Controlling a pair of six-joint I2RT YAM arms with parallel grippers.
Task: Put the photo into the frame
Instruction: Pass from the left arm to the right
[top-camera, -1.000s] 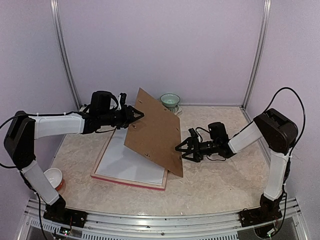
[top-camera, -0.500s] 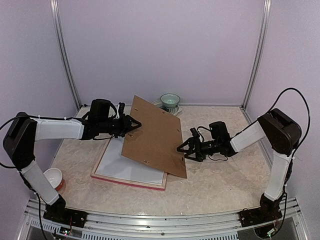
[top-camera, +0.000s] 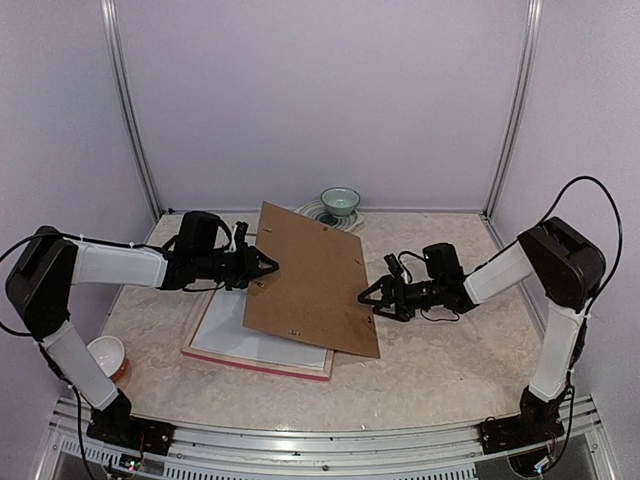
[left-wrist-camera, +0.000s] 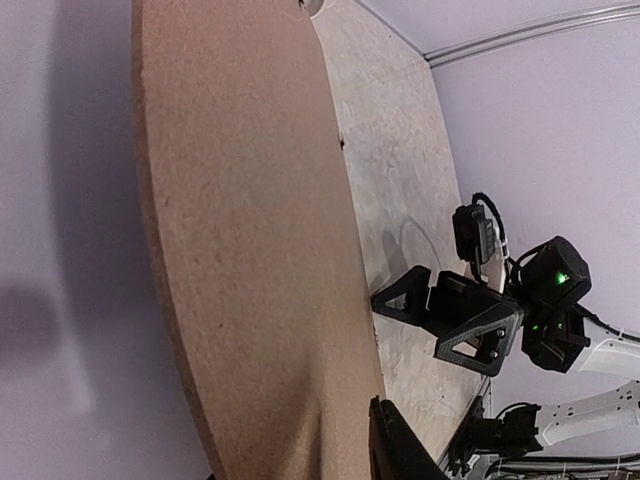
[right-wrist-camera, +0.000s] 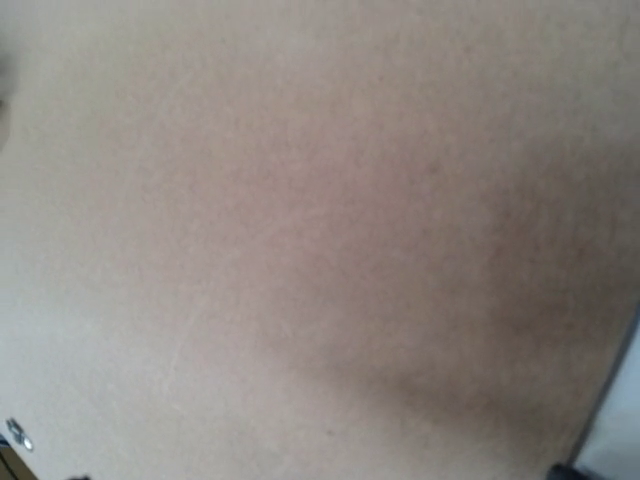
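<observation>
The frame (top-camera: 257, 364) lies flat on the table, red along its near edge, with a white sheet (top-camera: 240, 325) inside it. The photo's sunset face is hidden. Over the frame leans a brown hardboard backing (top-camera: 310, 275), left edge raised and right edge near the table. My left gripper (top-camera: 262, 268) is closing on that raised left edge; in the left wrist view the board (left-wrist-camera: 250, 250) fills the middle, with one finger (left-wrist-camera: 395, 450) against it. My right gripper (top-camera: 373, 298) stands open at the board's right edge. It shows as well in the left wrist view (left-wrist-camera: 428, 320). The right wrist view holds only the brown board (right-wrist-camera: 320, 240).
A green bowl (top-camera: 340, 202) stands on a plate at the back of the table. A white bowl with an orange rim (top-camera: 106, 355) sits at the near left by my left arm's base. Walls close in the table on three sides.
The backing board has tipped down from a steep tilt to a shallow one over the frame. My left gripper came down with its edge. The right gripper stayed open and shifted slightly right.
</observation>
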